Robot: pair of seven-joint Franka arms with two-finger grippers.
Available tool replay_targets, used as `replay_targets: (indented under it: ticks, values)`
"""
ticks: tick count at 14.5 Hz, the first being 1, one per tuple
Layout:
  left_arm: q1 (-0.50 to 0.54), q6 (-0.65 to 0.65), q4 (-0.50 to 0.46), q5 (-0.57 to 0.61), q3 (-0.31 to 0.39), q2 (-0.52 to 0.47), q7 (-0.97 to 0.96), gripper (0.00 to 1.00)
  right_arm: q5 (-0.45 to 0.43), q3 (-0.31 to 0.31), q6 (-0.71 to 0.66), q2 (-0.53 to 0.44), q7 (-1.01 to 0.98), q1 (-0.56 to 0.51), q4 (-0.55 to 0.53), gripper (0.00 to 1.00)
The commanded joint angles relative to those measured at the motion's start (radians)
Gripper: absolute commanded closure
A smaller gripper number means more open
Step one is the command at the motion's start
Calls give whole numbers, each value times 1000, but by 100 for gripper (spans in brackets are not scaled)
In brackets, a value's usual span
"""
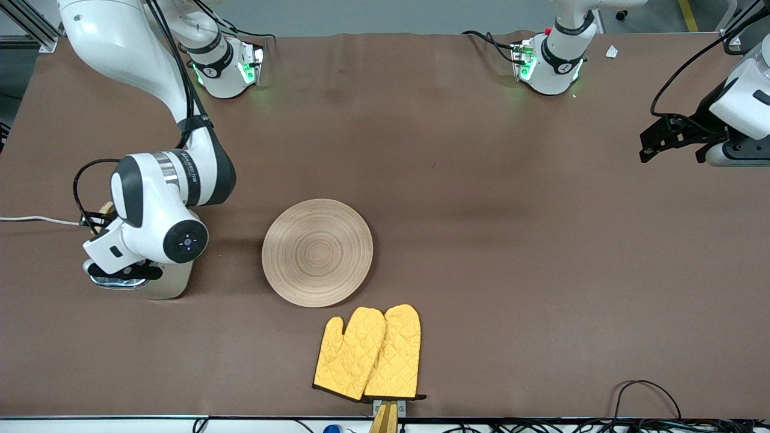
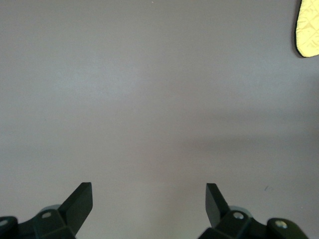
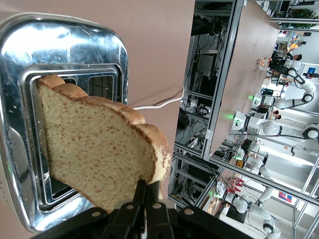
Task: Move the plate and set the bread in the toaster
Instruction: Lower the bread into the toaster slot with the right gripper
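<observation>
- Front view: the right gripper (image 1: 102,231) hung right over the toaster (image 1: 157,287) at the right arm's end of the table, and the plate (image 1: 317,252) lay well apart from it, bare. The left gripper (image 1: 674,139) waited over open cloth.
- Left wrist view: fingers (image 2: 79,201) spread wide, nothing between them.
- Right wrist view: fingers pinched the bread (image 3: 97,149) by its crust, with the slice's lower edge lined up along the slot (image 3: 65,144) directly beneath, so it likely needed only lowering or letting go.
</observation>
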Motion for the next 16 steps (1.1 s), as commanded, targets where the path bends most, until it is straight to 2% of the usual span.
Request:
replay_targets:
  ticks: [1, 11, 16]
  values:
    - [3, 1, 15, -12, -5, 5, -13, 0, -4, 13, 7, -52, -4, -12, -57, 100]
    - [1, 1, 15, -12, -5, 5, -13, 0, 8, 16, -13, -75, -12, -10, -89, 100]
    - [1, 3, 15, -11, -5, 5, -13, 0, 5, 15, 51, -67, -7, -12, -83, 100]
